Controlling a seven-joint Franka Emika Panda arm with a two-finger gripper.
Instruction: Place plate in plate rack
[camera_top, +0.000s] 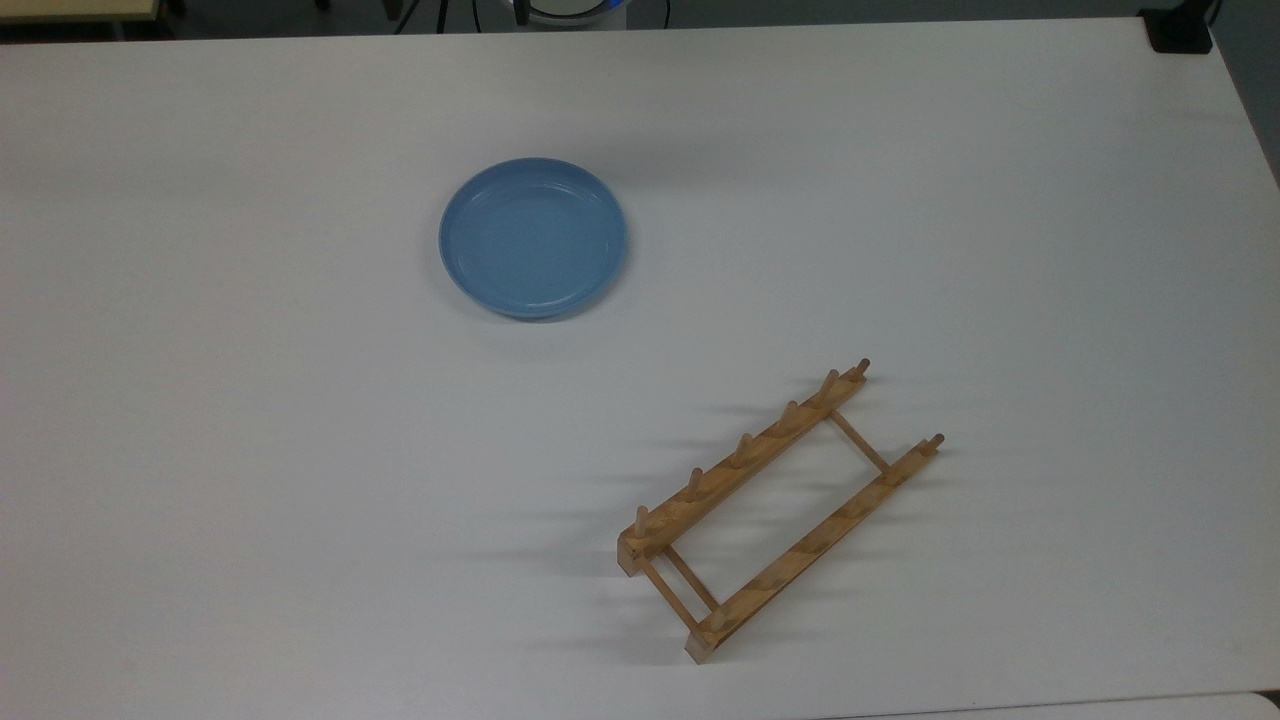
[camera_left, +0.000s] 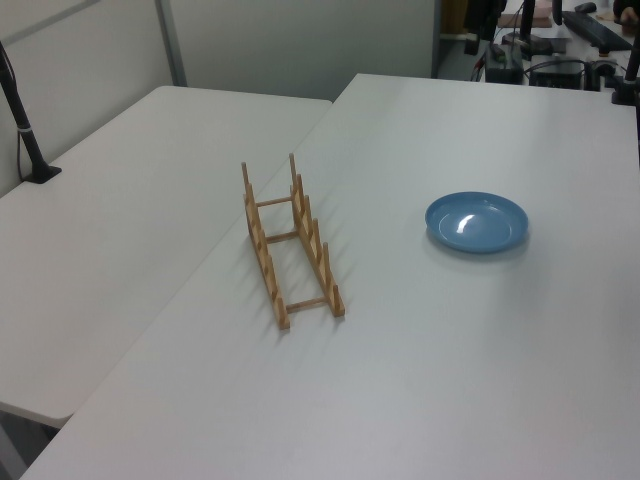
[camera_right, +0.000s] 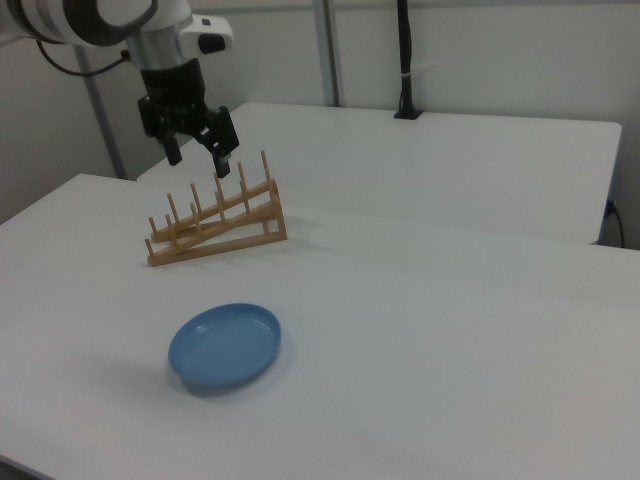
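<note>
The light-blue plate (camera_top: 533, 237) lies flat, right side up, on the white table, seen also in the left view (camera_left: 476, 222) and the right view (camera_right: 225, 346). The wooden plate rack (camera_top: 775, 510) stands apart from it with nothing between its pegs, seen too in the left view (camera_left: 289, 243) and the right view (camera_right: 213, 226). In the right view my gripper (camera_right: 198, 157) hangs open high in the air at the upper left, well above the table and far from the plate, holding nothing.
A second white table (camera_left: 120, 220) adjoins the rack side. A black post (camera_right: 404, 60) stands at its far edge. A black clamp (camera_top: 1180, 28) sits on the table's corner.
</note>
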